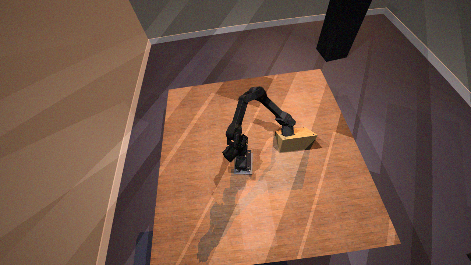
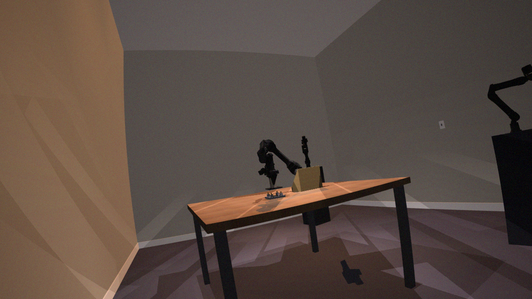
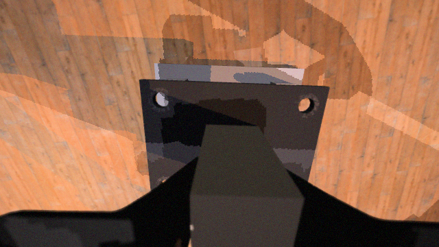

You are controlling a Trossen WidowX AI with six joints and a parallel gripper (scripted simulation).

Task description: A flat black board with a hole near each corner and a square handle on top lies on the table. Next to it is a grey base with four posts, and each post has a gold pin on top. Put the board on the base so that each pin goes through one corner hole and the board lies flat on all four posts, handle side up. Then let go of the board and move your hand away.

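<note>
The black board (image 1: 249, 161) (image 2: 278, 188) (image 3: 233, 103) (flat, hole-cornered) hangs above the grey base (image 1: 243, 173) (image 2: 275, 197) (image 3: 185, 73), its square handle (image 3: 236, 161) clenched in the gripper (image 1: 241, 161) (image 2: 272, 185) (image 3: 232, 164).

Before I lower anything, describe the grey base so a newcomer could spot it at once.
On the wooden table, look beside the tan block carrying the arm. The grey base sits low on the tabletop under the hand. Unlike the flat black board held above it, it has upright posts.
</note>
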